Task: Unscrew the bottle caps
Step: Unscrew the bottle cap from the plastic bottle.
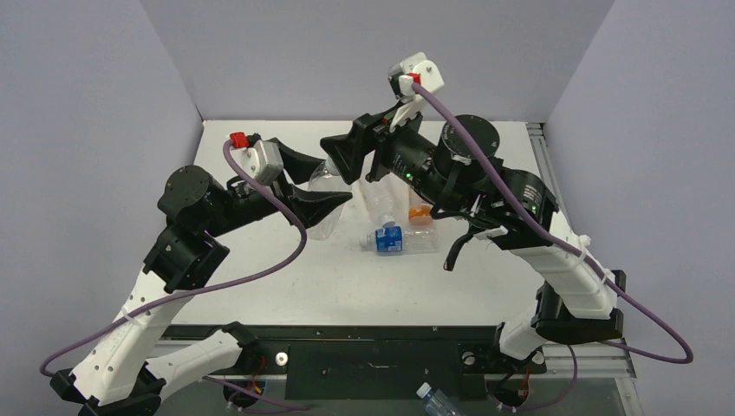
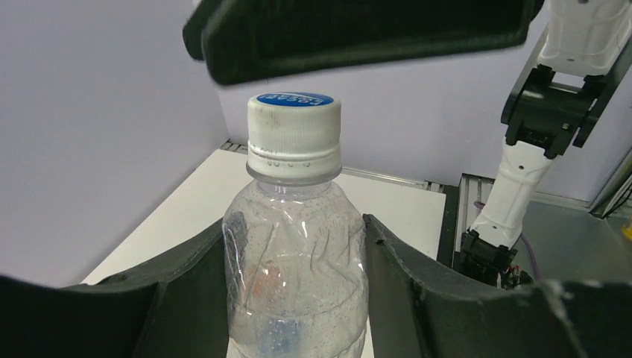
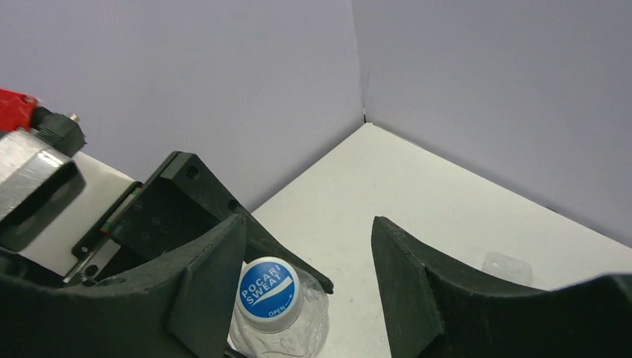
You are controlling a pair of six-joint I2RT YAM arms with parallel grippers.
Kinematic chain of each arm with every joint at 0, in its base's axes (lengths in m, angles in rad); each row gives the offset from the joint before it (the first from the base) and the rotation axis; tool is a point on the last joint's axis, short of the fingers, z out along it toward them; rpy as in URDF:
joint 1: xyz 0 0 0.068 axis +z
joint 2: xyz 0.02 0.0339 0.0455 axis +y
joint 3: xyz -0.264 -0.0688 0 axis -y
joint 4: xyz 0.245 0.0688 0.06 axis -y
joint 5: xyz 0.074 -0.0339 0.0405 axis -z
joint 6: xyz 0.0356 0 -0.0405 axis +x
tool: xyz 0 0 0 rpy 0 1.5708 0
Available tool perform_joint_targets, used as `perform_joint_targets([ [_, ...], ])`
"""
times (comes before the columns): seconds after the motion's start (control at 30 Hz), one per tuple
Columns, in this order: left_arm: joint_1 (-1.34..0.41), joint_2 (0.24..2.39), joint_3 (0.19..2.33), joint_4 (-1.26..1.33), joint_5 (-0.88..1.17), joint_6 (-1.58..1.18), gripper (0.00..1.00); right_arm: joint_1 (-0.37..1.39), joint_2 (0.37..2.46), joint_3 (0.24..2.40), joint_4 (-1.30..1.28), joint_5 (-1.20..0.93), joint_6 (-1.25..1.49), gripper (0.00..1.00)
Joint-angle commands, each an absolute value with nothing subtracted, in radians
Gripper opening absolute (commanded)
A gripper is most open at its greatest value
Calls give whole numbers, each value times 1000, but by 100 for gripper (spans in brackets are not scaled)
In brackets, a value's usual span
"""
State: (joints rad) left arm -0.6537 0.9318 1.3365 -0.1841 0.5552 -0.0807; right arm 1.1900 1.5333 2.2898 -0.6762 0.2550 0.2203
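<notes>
My left gripper (image 2: 294, 224) is shut on the body of a clear crumpled bottle (image 2: 294, 268) and holds it upright above the table. Its bottle cap (image 2: 294, 134) is white and ridged with a blue printed top, and it sits on the neck. My right gripper (image 3: 309, 221) hangs open over the cap (image 3: 270, 293), which lies close beside the left finger (image 3: 209, 287) and far from the right one. In the top view the right gripper (image 1: 344, 160) meets the left gripper (image 1: 322, 182) at the table's back middle.
Lying on the white table (image 1: 286, 286) right of the grippers are a blue-labelled bottle (image 1: 392, 240), a bottle with orange on it (image 1: 419, 212) and a clear bottle (image 1: 380, 198). Another bottle (image 1: 433, 400) lies below the table's front edge. Purple walls close in the back and sides.
</notes>
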Motion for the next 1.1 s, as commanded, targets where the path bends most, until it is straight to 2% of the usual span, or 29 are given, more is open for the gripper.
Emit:
perform_joint_targets([
  [0.0, -658, 932, 1346, -165, 494, -75, 0, 1199, 1537, 2278, -702, 290, 216, 57],
  [0.2, -658, 948, 1352, -164, 463, -78, 0, 1199, 1546, 2279, -695, 252, 215, 54],
  [0.37, -658, 954, 1350, -162, 446, -74, 0, 1200, 1566, 2282, -696, 241, 217, 47],
  [0.7, -658, 956, 1350, -154, 433, -69, 0, 1188, 1607, 2302, -719, 233, 231, 45],
  [0.87, -658, 951, 1348, -155, 442, -72, 0, 1179, 1593, 2274, -680, 226, 245, 23],
  [0.97, -658, 943, 1338, -155, 447, -71, 0, 1180, 1573, 2255, -651, 216, 242, 19],
  [1.07, -658, 937, 1332, -158, 454, -65, 0, 1179, 1560, 2254, -637, 196, 232, 8],
])
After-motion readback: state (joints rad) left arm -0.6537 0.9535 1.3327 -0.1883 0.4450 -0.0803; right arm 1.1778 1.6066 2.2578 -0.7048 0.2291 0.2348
